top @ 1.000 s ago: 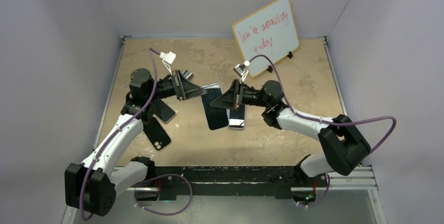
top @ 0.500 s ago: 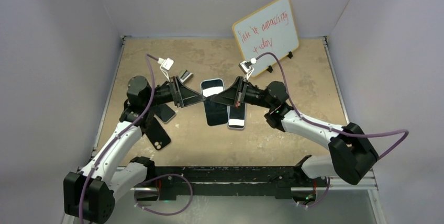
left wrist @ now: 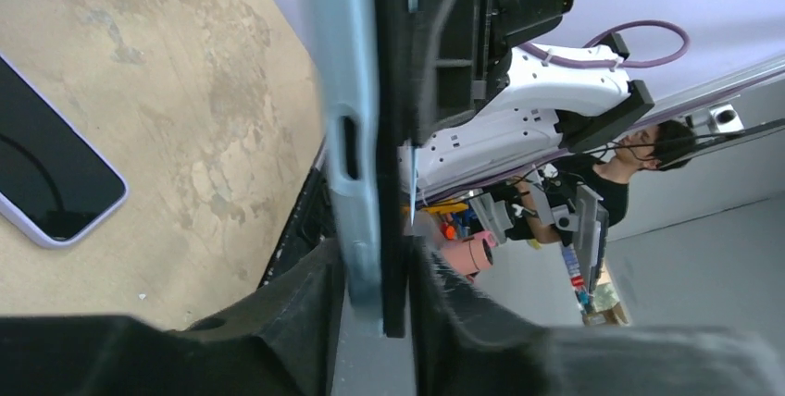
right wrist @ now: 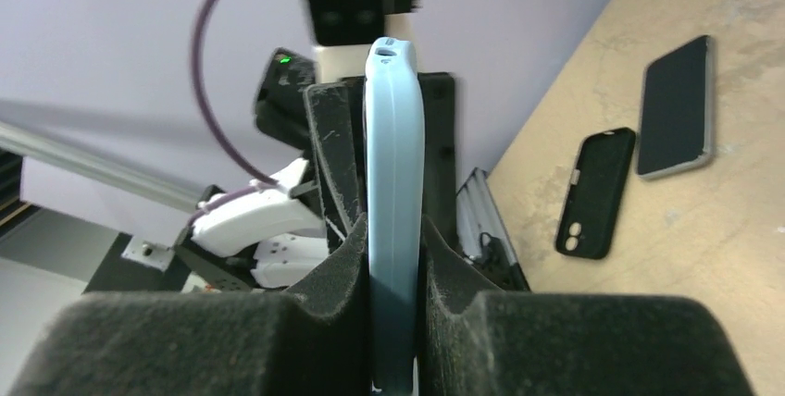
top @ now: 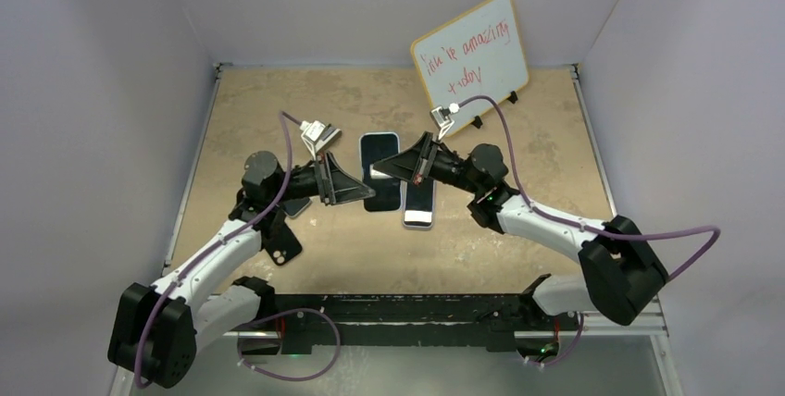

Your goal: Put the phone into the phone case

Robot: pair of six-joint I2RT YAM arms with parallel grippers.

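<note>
Right wrist: phone case point(right wrist: 393, 128) edge-on inside right gripper point(right wrist: 392, 243) (pinched tight).

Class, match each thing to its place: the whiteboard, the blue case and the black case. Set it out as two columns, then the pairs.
Things: 1 whiteboard; 2 blue case; 3 black case.
Places: A flat on the table, left side; B clamped in the right end effector; C propped upright at the back.
Pairs: 1-C; 2-B; 3-A.
</note>
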